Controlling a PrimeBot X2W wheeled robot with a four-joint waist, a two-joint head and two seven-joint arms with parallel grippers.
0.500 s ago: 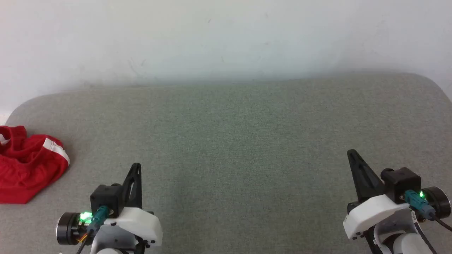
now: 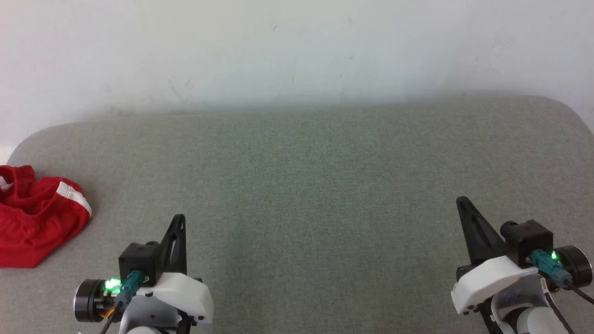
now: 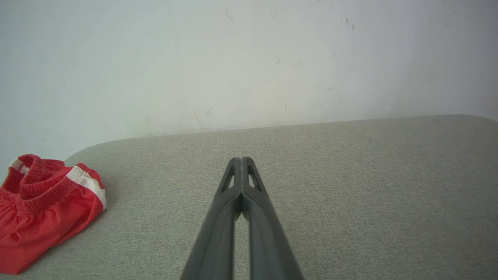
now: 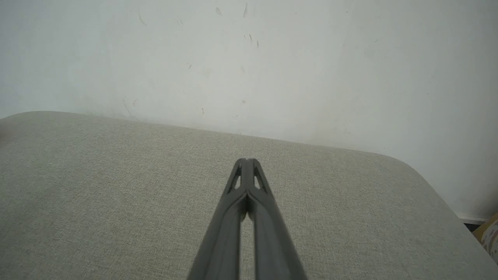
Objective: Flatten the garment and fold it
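Two grippers: I see both closed tight, empty.
Garment: red shorts crumpled well left of my left gripper; right gripper farther off.

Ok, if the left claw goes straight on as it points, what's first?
The left claw clears the red shorts, off to its left; it likely meets the grey cushion near its far edge, or the wall. Depth unclear.

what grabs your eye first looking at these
The crumpled red shorts, white-striped, at the far left edge of the grey padded surface, catch the eye first. Next come the left jaws and right jaws, dark and shut, at the head view's lower corners, apart from the shorts.
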